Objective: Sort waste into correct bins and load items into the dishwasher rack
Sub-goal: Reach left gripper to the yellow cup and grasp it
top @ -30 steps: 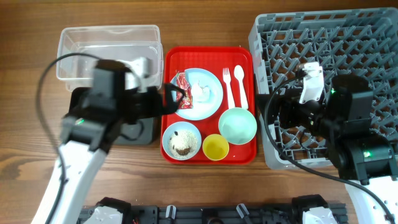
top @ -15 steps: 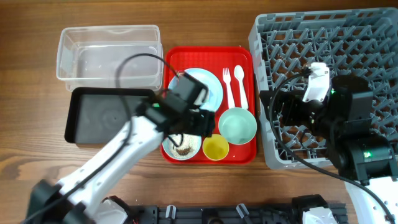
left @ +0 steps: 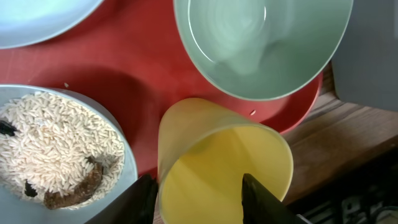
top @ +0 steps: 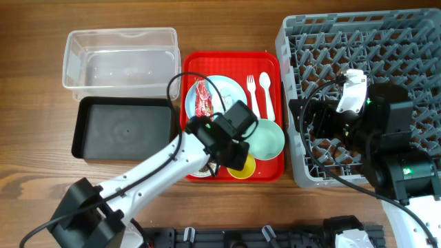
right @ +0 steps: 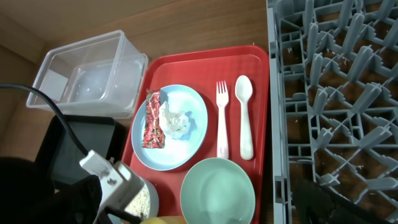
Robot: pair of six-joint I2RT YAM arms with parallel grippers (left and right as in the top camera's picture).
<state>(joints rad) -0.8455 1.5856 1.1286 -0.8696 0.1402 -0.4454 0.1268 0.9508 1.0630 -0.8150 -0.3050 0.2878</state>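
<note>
Dishwasher rack (top: 386, 41): grey plastic grid crate with upright pegs, right side of wooden table (top: 34, 172). Right gripper (top: 351, 89) hangs above it, jaws spread wide, holding nothing.

Clear plastic tub (top: 120, 58): rectangular, rear left; touching its front edge, black tray (top: 124, 129), shallow, matte.

Red serving tray (top: 272, 169): flat, between the bins and the rack, crowded.

Blue plate (right: 168, 121): round, carrying red printed snack wrapper (right: 151, 119) beside crumpled white tissue (right: 176, 122).

Mint-green bowl (left: 261, 43): smooth, just behind the cup.

Small blue bowl (left: 62, 149): heaped white rice-like scraps (left: 50, 143) with brown bits; largely hidden overhead by the left arm.

White fork (right: 221, 118) and spoon (right: 245, 115): plastic, side by side near the tray's right edge.

Yellow cup (left: 217, 162): tilted on the tray's front edge; left gripper (left: 196, 193) fingers stand one at either side of its rim; contact cannot be told.
</note>
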